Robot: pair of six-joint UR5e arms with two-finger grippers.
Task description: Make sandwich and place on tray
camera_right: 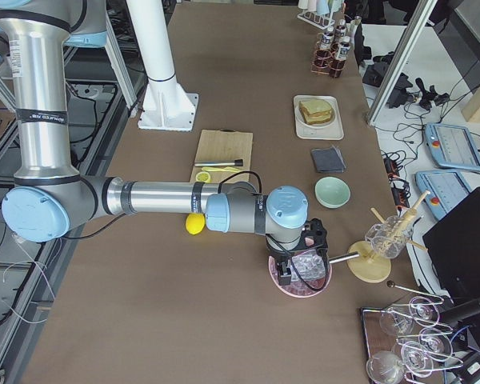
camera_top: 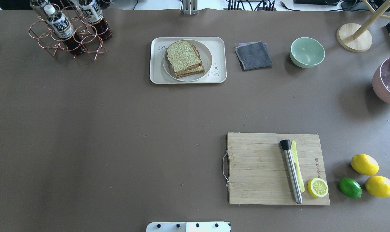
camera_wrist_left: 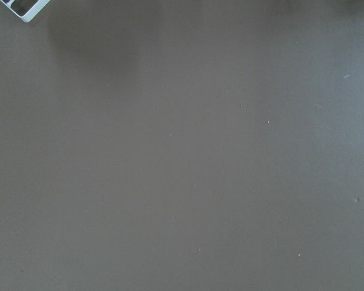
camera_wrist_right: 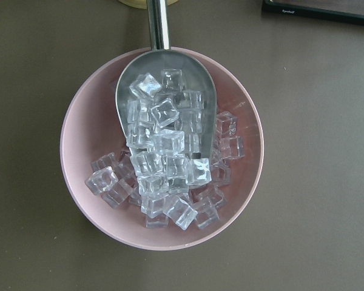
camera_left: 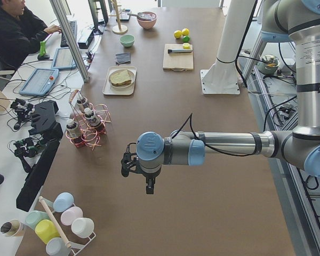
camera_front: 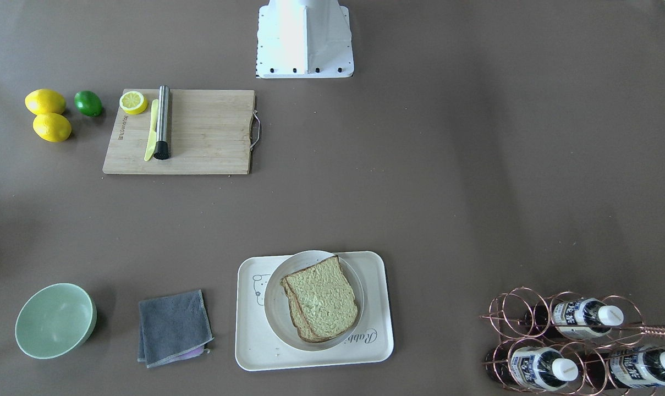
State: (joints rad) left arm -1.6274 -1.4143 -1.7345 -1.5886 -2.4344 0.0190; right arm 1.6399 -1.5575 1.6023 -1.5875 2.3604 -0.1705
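Note:
The sandwich (camera_front: 321,300), two brown-crusted greenish-tan bread slices stacked slightly askew, lies on a round white plate (camera_front: 275,313) on the cream tray (camera_front: 376,344). It also shows in the overhead view (camera_top: 184,58); no egg shows between the slices. The left gripper (camera_left: 129,165) hangs over bare table far from the tray, near the table's left end. The right gripper (camera_right: 292,268) hangs over a pink bowl of ice cubes (camera_wrist_right: 164,145). Both grippers are wide open.
A wooden cutting board (camera_top: 262,167) carries a steel muddler (camera_top: 291,170), a yellow knife and a lemon half (camera_top: 317,187). Two lemons and a lime (camera_top: 350,188) lie beside it. A green bowl (camera_top: 307,51), grey cloth (camera_top: 253,55) and copper bottle rack (camera_top: 69,29) stand near the tray.

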